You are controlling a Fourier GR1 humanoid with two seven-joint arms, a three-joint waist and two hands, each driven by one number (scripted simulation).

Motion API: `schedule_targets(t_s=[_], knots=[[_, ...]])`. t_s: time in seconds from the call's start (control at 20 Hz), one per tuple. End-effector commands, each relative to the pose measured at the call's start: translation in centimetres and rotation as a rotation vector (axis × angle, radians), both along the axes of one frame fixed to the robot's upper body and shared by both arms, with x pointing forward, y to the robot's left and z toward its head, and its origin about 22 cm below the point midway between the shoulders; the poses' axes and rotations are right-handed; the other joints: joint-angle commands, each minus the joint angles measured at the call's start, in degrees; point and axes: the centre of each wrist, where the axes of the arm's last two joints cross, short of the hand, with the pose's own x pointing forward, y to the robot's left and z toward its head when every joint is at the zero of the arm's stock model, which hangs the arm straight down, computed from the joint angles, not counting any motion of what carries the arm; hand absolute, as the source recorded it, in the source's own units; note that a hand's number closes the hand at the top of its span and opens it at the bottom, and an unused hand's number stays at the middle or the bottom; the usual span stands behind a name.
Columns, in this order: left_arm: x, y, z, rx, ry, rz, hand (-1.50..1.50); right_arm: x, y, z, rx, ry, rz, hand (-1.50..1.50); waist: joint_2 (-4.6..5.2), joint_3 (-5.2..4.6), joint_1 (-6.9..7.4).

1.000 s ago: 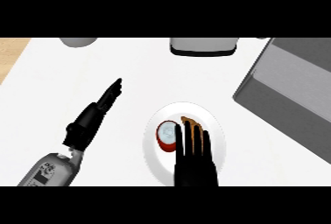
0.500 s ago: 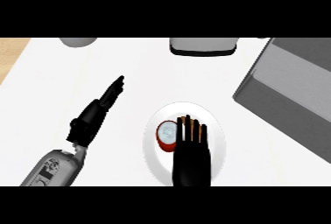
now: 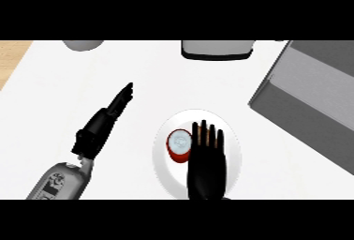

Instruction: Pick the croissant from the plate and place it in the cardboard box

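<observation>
A white plate (image 3: 233, 140) lies on the counter at lower centre. My right hand (image 3: 206, 161) lies flat over it, open with its fingers straight and pointing away from me. Beside the fingers on the plate sits a red round thing with a pale top (image 3: 179, 145). Thin brown slivers show between the fingers; whatever else is under the hand is hidden. The box (image 3: 311, 89) stands at the right, grey and open-topped. My left hand (image 3: 104, 124) rests open to the left of the plate, its fingers pointing up and to the right.
A grey container (image 3: 216, 49) stands at the far edge, and a grey bowl (image 3: 83, 44) at the far left. The counter's wooden edge (image 3: 12, 58) shows at the upper left. White counter lies between the plate and the box.
My right hand has shifted slightly over the plate and now covers more of the brown thing under its fingers. The left hand has stayed put.
</observation>
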Motion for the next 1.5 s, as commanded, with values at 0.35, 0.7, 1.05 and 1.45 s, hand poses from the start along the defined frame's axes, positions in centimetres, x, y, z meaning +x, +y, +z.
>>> schedule_targets(t_s=[0.35, 0.7, 1.05, 1.45], knots=[[0.9, 0.0, 1.1, -0.015, -0.001, 0.009, 0.00, 1.8, -0.5, -1.7, -0.029, 0.111, -0.074, -1.50, 0.00, 0.00, -0.19], [-0.3, 0.2, -0.8, 0.003, -0.007, -0.003, 0.00, 1.9, -0.5, -2.9, -0.030, 0.110, -0.101, -1.50, 0.02, 0.00, -0.05], [0.6, 2.2, -0.8, 0.001, -0.004, 0.024, 0.00, 3.6, -2.1, -5.2, -0.069, 0.126, -0.130, -1.50, 0.11, -0.01, -0.12], [-0.4, 0.6, -0.4, -0.016, 0.012, 0.013, 0.00, 3.9, -2.3, -5.5, -0.076, 0.154, -0.140, 1.50, 0.01, 0.00, 0.15]])
